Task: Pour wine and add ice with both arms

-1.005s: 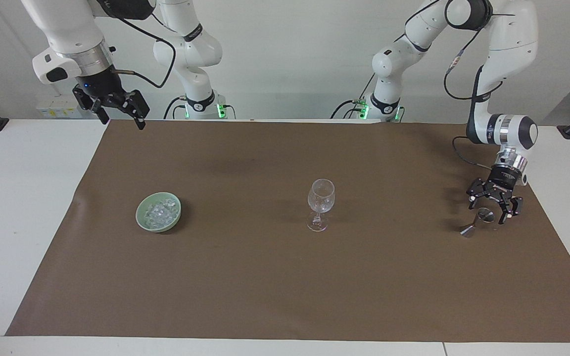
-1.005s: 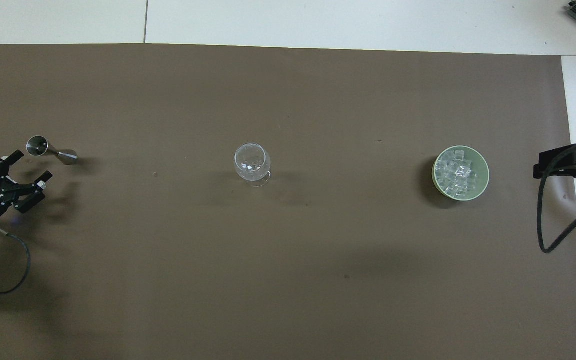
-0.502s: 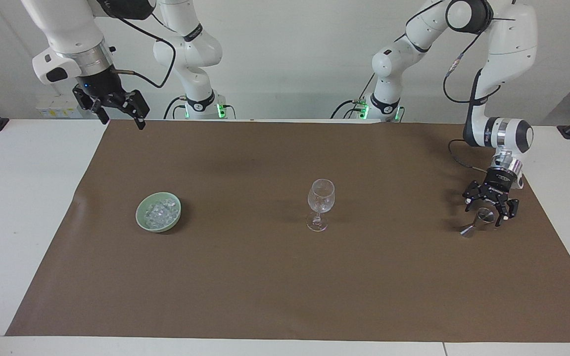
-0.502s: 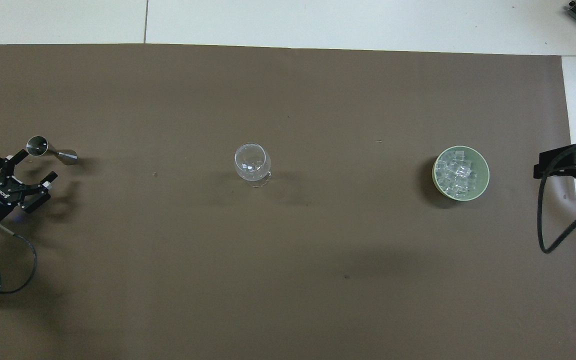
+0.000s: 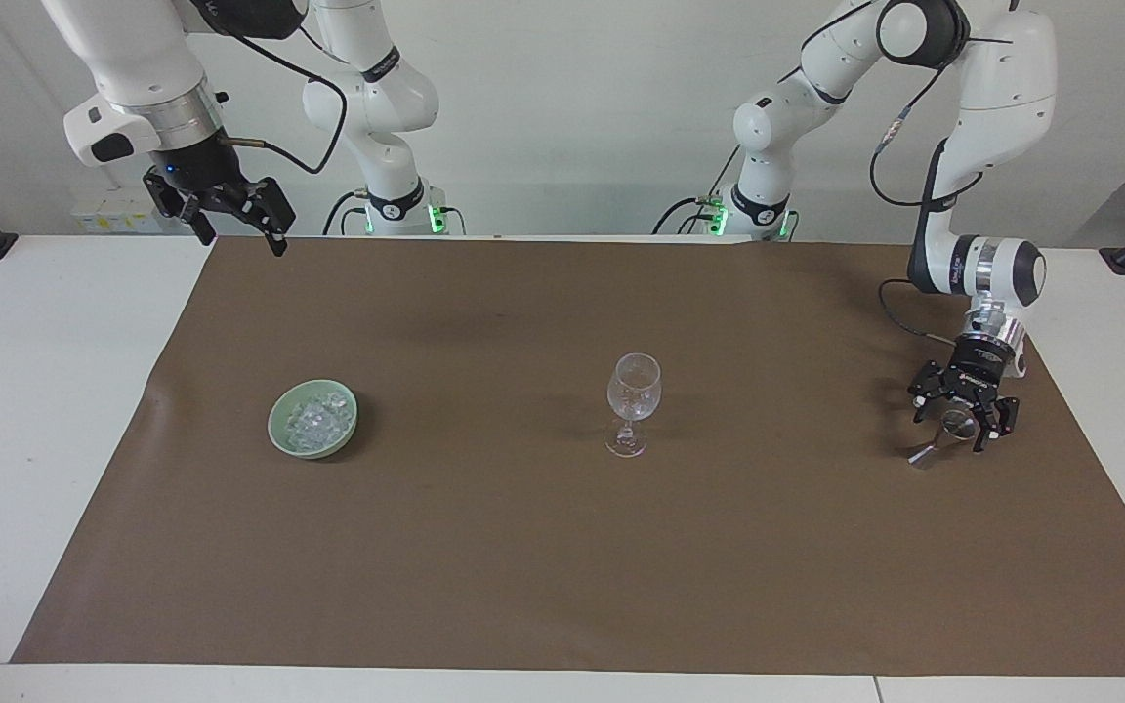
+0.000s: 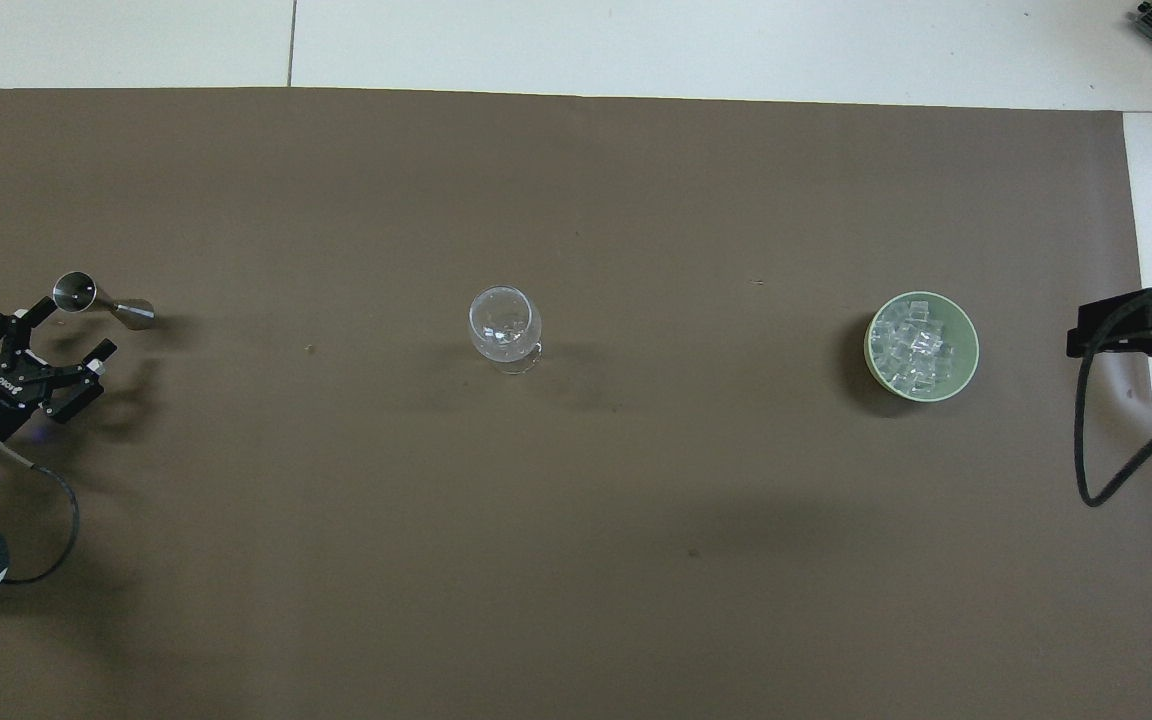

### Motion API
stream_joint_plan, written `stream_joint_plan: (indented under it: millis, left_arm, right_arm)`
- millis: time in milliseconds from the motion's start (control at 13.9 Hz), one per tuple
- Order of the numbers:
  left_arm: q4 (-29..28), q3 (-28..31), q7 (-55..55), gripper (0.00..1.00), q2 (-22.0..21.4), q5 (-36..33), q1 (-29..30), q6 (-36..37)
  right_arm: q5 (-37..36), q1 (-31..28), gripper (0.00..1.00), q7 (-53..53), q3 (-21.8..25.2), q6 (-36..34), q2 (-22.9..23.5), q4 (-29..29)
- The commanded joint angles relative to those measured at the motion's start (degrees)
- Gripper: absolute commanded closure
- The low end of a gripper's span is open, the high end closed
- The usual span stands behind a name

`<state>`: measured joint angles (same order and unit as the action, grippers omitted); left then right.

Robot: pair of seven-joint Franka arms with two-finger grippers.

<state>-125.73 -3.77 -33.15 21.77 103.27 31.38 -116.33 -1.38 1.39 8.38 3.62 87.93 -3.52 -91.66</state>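
Holding ice: green bowl | glass empty | both grippers spread wide, empty-handed

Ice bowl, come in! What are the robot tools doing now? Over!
Left tool open, low at the metal jigger. Right tool open, waiting high. Ice in green bowl, glass upright. Nothing in the way.
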Motion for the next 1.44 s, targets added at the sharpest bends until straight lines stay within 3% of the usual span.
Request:
stream_joint_plan:
  millis: [0, 215, 646, 1148, 1363]
  left_arm:
    - [-1.1, 0.6, 1.6, 0.0, -0.1, 1.8, -1.0, 0.1]
    - [-1.7, 0.6, 3.3, 0.0, -0.2, 2.2, -1.2, 0.2]
    - [-2.2, 0.6, 4.3, 0.19, -0.2, 3.4, -1.4, 0.3]
    - [-2.7, 0.5, 4.2, 0.21, -0.3, 5.8, -1.9, 0.7]
    - [-2.8, 0.5, 4.2, 0.3, -0.4, 6.1, -2.1, 0.8]
  right_arm:
    - [1.3, -0.6, 0.0, -0.9, -0.3, -0.6, -1.3, -1.2]
    - [1.3, -0.6, 0.0, -0.9, -0.3, -0.6, -1.3, -1.2]
    - [1.3, -0.6, 0.0, -0.9, -0.3, -0.6, -1.3, -1.2]
    - [1.3, -0.6, 0.0, -0.9, -0.3, -0.6, -1.3, -1.2]
    - [1.3, -0.6, 0.0, -0.9, -0.3, -0.6, -1.3, -1.2]
